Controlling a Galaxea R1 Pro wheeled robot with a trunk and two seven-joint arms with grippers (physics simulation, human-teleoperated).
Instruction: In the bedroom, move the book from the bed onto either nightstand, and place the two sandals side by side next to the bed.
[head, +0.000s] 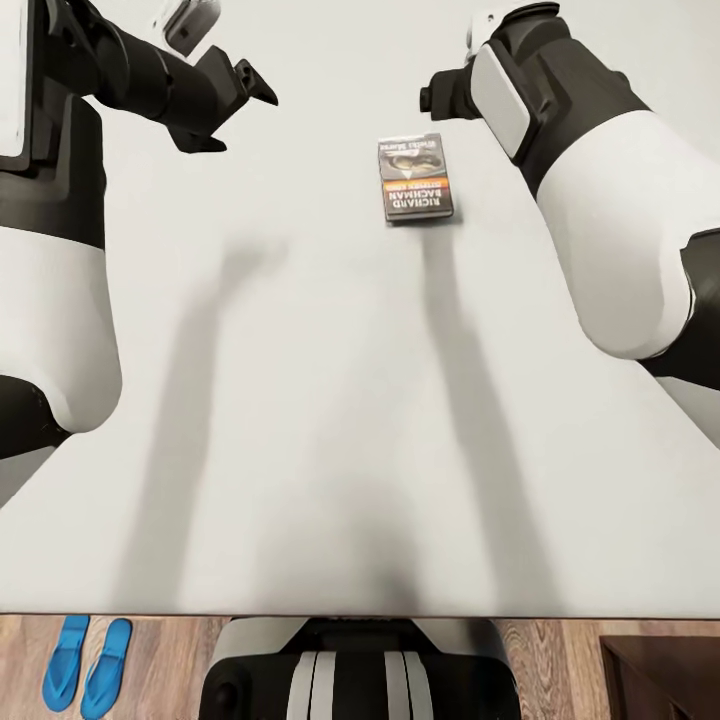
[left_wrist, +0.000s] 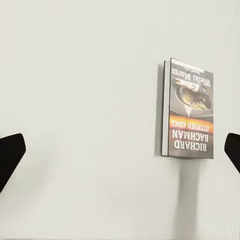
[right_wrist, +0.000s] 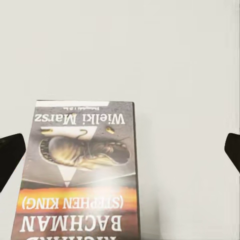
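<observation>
Sandals (head: 87, 663) look sorted, side by side on the floor by the bed (head: 300, 450), but the book (head: 415, 178) lies flat on the mattress with the open right gripper (head: 436, 95) hovering close and the left gripper (head: 235, 105) open too.

Both arms raised forward; left claw (head: 243, 103) open, right claw (right_wrist: 120, 150) open.

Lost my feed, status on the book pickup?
Both grippers open, empty, above the bed. Book flat on mattress, nearer right gripper; left gripper off aside. Nothing blocking.
</observation>
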